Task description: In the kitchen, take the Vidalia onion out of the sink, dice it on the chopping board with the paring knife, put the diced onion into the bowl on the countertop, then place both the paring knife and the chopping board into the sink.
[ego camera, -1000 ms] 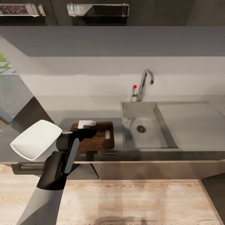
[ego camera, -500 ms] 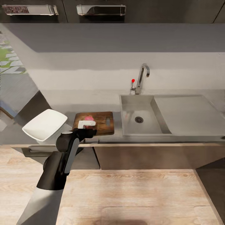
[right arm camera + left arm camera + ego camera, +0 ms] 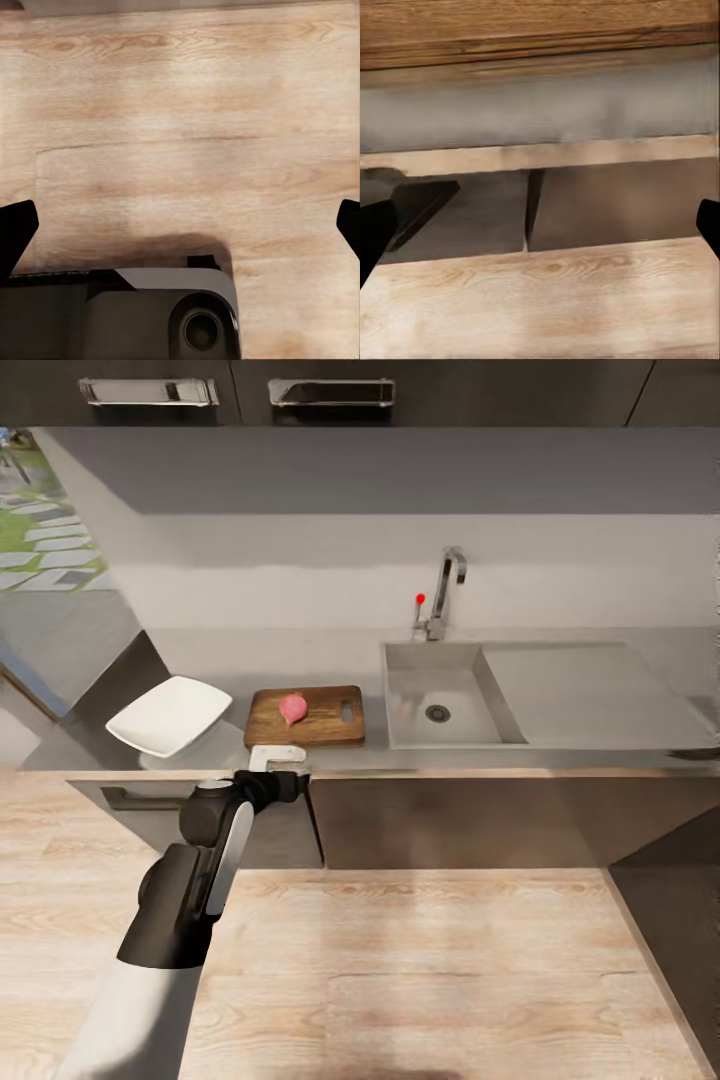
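Now the chopping board (image 3: pixel 306 716) lies on the table (image 3: pixel 560 758) just left of the sink (image 3: pixel 440 695), with the pink onion (image 3: pixel 293 707) resting on it. Left of the board sits the white bowl (image 3: pixel 170 714). Before the board, at the table's front edge, hangs the left gripper (image 3: pixel 277 758) (jaws spread, nothing between them). Over wood floor (image 3: pixel 187 127), the right jaws are spread too.

Paring knife (image 3: pixel 293 709) too small to discern
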Tool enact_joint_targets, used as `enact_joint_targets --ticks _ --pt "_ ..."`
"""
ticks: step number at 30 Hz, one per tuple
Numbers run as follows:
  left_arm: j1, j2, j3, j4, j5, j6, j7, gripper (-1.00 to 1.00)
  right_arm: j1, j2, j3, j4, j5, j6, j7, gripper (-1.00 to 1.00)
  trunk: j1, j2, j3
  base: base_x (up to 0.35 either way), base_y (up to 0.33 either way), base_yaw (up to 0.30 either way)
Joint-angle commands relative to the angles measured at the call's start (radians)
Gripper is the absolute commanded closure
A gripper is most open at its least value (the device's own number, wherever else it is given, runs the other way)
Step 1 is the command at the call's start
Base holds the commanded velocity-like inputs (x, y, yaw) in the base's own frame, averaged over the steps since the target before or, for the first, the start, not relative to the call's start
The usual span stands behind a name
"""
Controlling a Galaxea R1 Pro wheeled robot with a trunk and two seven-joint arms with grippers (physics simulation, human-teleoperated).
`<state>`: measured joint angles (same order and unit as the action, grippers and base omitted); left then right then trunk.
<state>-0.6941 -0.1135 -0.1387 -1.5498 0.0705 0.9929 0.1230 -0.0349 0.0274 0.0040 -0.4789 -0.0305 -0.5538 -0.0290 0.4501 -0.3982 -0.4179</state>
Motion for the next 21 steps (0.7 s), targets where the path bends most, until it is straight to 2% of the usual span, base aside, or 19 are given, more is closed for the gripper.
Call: enact_joint_targets --ticks 1,9,13,18,19,21 --pt "-0.001 0.000 -0.001 -0.001 0.008 0.004 0.009 -1.00 0.000 0.000 0.001 0.000 -0.003 -0.003 -0.002 -1.00 0.000 -0.002 -0.002 -0.341 0.000 0.000" --pt "-0.001 0.001 -0.006 0.000 0.010 0.004 0.009 -1.00 0.000 0.000 0.001 0.000 -0.003 -0.006 -0.001 -1.00 0.000 -0.002 -0.002 -0.332 0.000 0.000" --pt "0.006 0.001 -0.007 0.008 0.011 0.004 0.009 -1.00 0.000 0.000 0.000 0.000 -0.003 -0.007 0.000 -1.00 0.000 -0.002 -0.002 -0.137 0.000 0.000" --pt "0.107 0.002 -0.007 0.020 0.011 -0.009 0.004 -1.00 0.000 0.000 -0.001 0.000 -0.003 -0.008 0.000 -1.00 0.000 -0.002 -0.002 -0.024 0.000 0.000" --pt "0.158 0.002 -0.007 0.022 0.011 -0.038 0.003 -1.00 0.000 0.000 -0.001 0.000 -0.003 -0.009 0.000 -1.00 0.000 -0.002 -0.002 -0.004 0.000 0.000" --pt "0.217 0.002 -0.007 0.028 0.011 -0.102 0.001 -1.00 0.000 0.000 -0.001 0.000 -0.003 -0.009 0.000 -1.00 0.000 -0.002 -0.002 -0.002 0.000 0.000"
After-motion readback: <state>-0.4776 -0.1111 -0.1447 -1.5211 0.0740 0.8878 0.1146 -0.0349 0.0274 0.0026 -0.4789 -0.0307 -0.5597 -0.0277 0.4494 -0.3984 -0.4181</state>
